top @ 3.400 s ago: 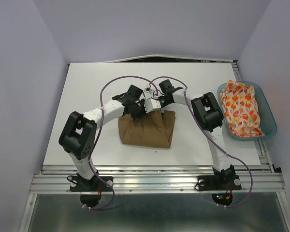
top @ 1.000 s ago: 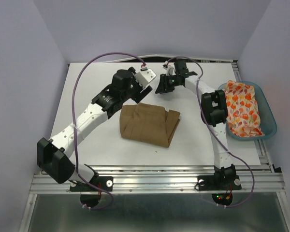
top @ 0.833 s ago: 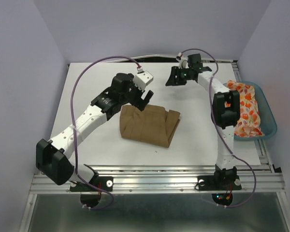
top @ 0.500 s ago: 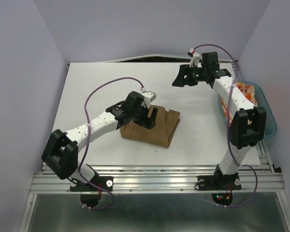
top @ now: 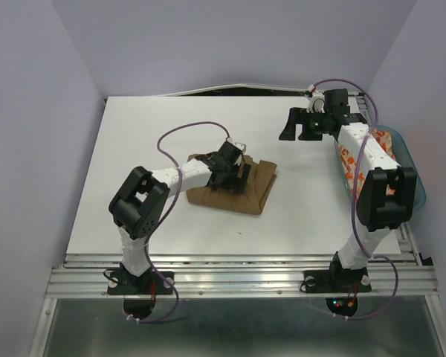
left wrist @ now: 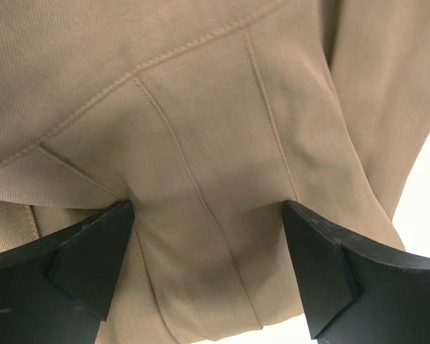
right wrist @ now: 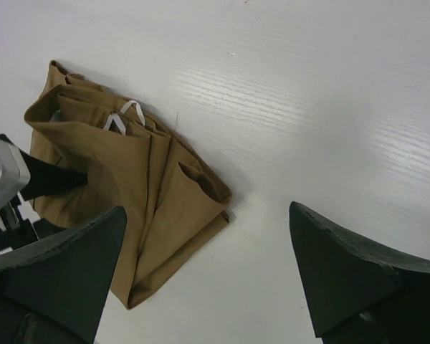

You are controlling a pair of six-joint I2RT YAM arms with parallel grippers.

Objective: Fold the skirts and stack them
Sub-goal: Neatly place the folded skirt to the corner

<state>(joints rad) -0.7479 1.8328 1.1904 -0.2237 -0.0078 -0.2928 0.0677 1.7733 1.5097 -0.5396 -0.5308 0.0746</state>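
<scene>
Left wrist: left jaws spread wide, tips on the folded tan skirt (left wrist: 222, 129) — cloth spans the gap. Right jaws apart, empty over the bench (right wrist: 308, 86) — print skirt (top: 348, 160) behind them, in the tub (top: 421, 186).

The top external camera looks down from above and behind the arm bases (top: 141, 282), far enough off to take in the whole tabletop (top: 134, 149). The left wrist camera sits very close over the tan skirt (left wrist: 201, 107), cloth filling the frame between and ahead of its jaws. The right wrist camera looks down from higher up; ahead of its jaws lie bare tabletop and the same skirt, which all three views share
</scene>
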